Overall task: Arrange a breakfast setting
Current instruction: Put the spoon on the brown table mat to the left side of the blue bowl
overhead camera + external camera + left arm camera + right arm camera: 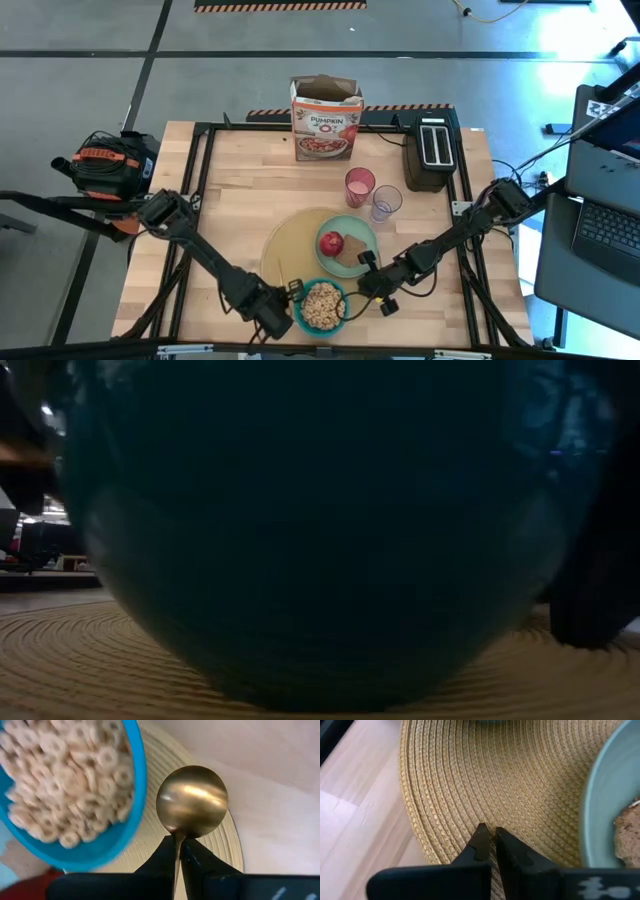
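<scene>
The round yellow placemat (290, 245) lies on the table. On it stand the pale green plate (368, 232), with the red apple (331, 242) and brown toast (350, 254), and the blue bowl (323, 306) full of cereal rings. The bowl fills the low view (320, 540). Behind the placemat stand the pink cup (359, 186) and clear mug (386, 202). My left gripper (291, 294) (178, 842), left of the bowl (125, 795), is shut on the gold spoon (192, 802). My right gripper (370, 289) (489, 836) is shut over the placemat's rim (435, 830), beside the plate (602, 795). My left gripper pinches the spoon's handle (178, 839) between its two fingers, just behind the spoon's round bowl. The fingers slant steeply down and lie across the handle. The spoon's bowl juts past the fingertips, over the placemat's rim (225, 835) next to the blue bowl. My right gripper has its shut fingertips (481, 832) low over the placemat's woven rim; I cannot tell whether they touch it.
A cereal box (326, 118) and a black toaster (431, 152) stand at the table's far edge. Bare wood lies to the placemat's left (220, 210). An orange and black tool (105, 165) sits off the table's left side.
</scene>
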{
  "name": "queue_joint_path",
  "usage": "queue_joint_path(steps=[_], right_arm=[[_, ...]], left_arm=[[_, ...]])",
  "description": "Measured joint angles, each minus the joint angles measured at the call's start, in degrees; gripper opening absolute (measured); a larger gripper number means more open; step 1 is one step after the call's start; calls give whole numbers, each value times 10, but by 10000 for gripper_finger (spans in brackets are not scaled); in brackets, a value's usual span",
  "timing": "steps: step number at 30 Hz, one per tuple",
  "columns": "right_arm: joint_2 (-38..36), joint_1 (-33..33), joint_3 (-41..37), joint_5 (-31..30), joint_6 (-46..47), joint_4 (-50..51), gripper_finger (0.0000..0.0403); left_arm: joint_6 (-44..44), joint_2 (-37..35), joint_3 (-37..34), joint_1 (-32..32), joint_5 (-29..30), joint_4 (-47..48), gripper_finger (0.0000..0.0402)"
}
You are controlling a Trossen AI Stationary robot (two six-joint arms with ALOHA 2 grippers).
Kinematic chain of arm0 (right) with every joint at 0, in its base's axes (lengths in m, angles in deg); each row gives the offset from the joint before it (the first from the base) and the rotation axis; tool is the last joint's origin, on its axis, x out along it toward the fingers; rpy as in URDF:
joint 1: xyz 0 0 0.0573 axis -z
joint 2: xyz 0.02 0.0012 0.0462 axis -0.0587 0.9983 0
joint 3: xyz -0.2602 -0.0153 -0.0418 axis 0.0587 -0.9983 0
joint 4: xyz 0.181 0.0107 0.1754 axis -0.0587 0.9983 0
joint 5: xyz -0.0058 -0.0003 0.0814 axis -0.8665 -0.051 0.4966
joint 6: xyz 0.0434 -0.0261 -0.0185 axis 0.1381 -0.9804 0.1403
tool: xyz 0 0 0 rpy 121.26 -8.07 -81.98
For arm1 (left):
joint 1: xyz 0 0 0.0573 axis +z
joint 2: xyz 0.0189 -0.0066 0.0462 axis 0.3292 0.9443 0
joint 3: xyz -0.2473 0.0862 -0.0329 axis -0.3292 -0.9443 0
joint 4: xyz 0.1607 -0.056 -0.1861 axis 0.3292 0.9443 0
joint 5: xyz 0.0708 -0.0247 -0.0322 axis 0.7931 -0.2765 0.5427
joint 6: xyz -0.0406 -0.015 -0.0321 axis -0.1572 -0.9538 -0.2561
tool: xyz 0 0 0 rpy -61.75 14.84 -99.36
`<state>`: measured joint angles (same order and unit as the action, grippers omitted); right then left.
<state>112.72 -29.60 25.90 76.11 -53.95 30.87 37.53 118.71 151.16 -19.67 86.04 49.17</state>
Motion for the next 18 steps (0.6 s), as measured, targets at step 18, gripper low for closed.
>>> queue_joint_path(steps=[18], right_arm=[[-30,0,0,14,14,43,7]], left_arm=[[58,42,-2,-6,-17,-51,2]])
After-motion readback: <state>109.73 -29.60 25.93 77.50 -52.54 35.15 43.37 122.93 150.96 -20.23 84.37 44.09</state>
